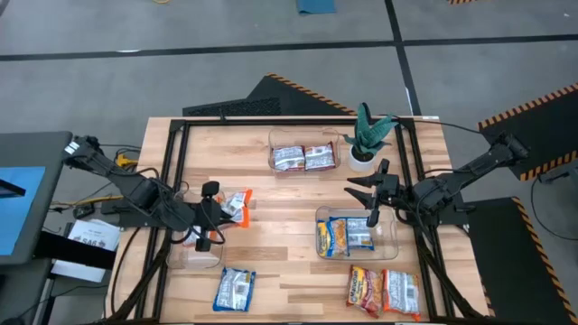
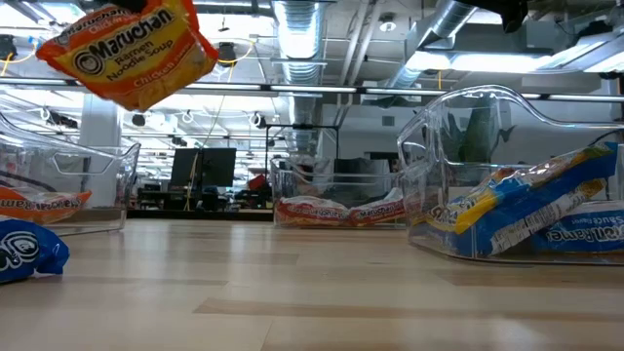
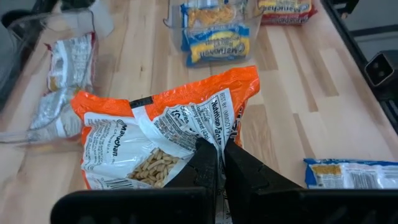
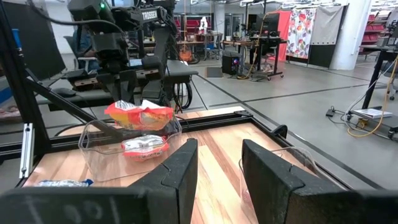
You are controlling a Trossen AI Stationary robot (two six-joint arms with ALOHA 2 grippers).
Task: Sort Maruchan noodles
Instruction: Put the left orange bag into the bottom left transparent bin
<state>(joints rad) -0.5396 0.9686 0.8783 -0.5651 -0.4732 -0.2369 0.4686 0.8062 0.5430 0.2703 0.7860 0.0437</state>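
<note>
Orange Maruchan packet [image 3: 163, 135], "Ramen Noodle Soup Chicken", pinched aloft in left tool [image 3: 217, 163]; right tool [image 4: 217, 163] spread, holding nothing.

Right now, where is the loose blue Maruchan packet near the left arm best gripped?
Probably come from straight above and pinch the blue Maruchan packet across its shorter width: it lies flat and alone on the table, with its long edges uncrowded.

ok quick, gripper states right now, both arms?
Left gripper: closed on an orange packet, held above the table by the left bin.
Right gripper: open, empty, over the bin with the blue packets.
</note>
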